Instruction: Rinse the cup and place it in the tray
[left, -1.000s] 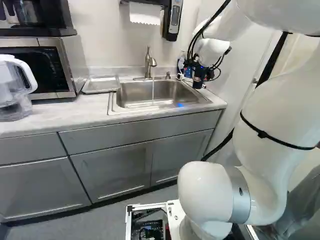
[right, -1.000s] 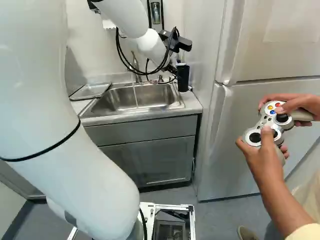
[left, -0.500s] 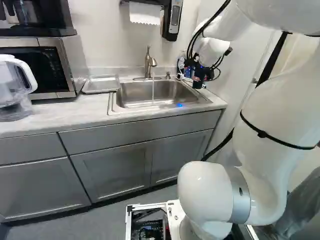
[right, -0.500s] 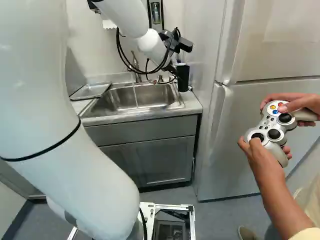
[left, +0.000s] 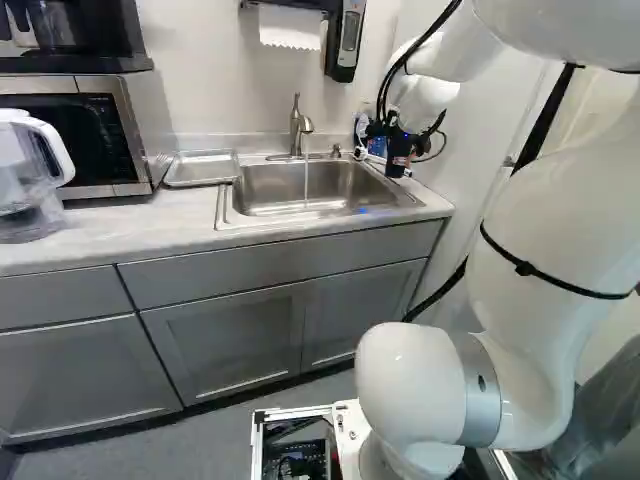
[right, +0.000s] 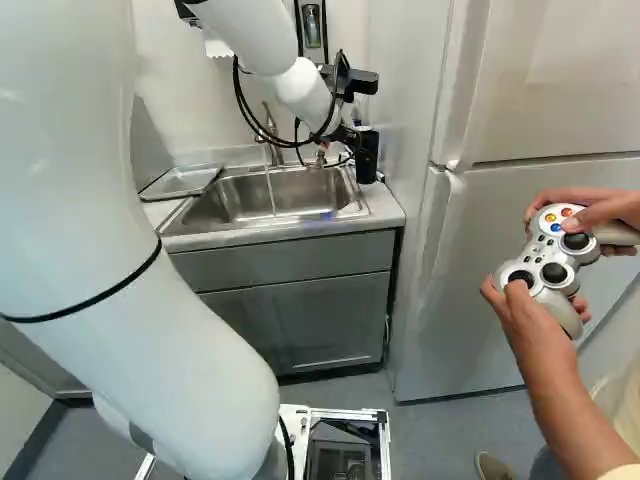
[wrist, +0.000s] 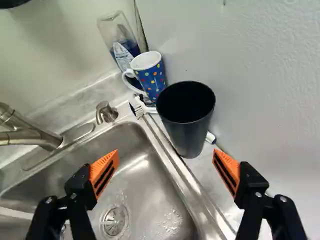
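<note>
With twelve o'clock straight ahead of the gripper (right: 345, 136), a dark cup (wrist: 189, 135) blocks twelve to one, with a dotted mug (wrist: 153, 80) beyond at eleven-thirty. A pale wall (wrist: 265, 100) closes off two. A faucet (wrist: 32, 136) stands at nine-thirty. Open room lies over the sink basin (wrist: 150, 200) at seven.

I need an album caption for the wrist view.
A black gripper, its orange-padded fingers open, facing a tall black cup beside a steel sink, near a blue polka-dot mug.
</note>
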